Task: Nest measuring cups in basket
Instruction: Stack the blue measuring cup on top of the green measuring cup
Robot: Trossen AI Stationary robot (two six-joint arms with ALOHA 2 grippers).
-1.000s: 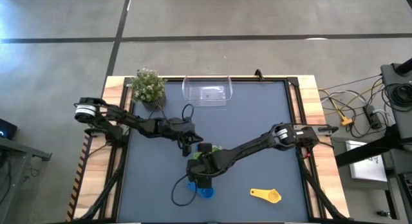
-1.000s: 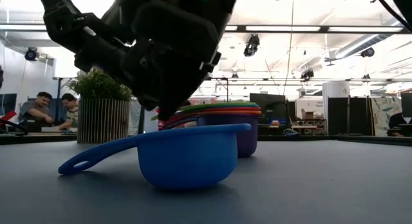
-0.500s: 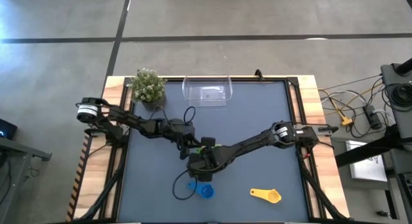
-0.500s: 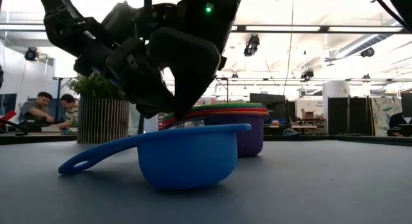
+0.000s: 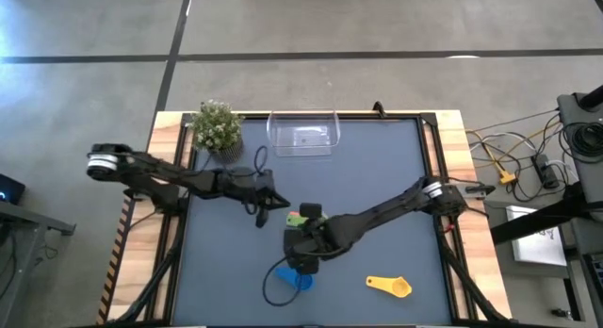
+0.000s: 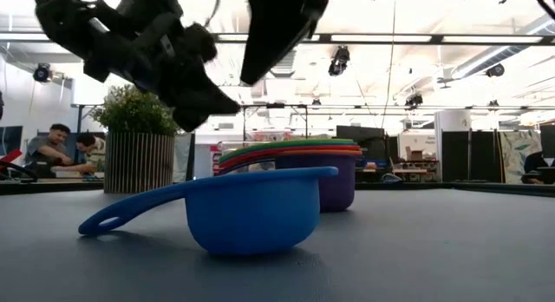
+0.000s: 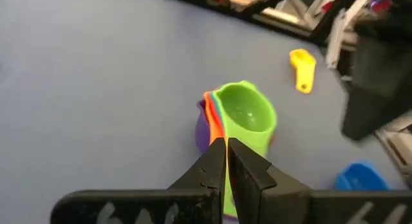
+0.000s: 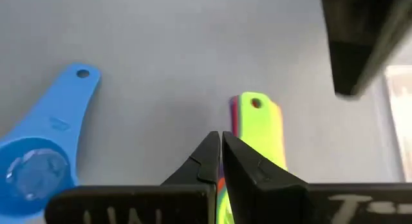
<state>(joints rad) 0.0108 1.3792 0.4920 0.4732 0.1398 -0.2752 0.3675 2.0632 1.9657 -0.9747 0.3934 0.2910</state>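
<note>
- The blue cup sits nearest the low camera, upright on the table, handle out to the side. In the high view it's just on the near side of the nested stack, apart from it as far as I can tell.
- The stack itself: green cup on top, then red, orange and purple rims peeking out. It's still out in the middle of the table, not in the basket.
- The right gripper is pinched shut on nothing, hanging just above the stack's handles.
- The left gripper is also closed and empty, on the stack's other side.
- The yellow cup lies well apart from the stack, toward the right arm's side.
- The basket is way past the stack at the far edge, next to the potted plant.
- Risk as I see it: both arms crowd the stack, so they could bump each other or topple it. Closed fingers coming down would shove the handles instead of grabbing.
</note>
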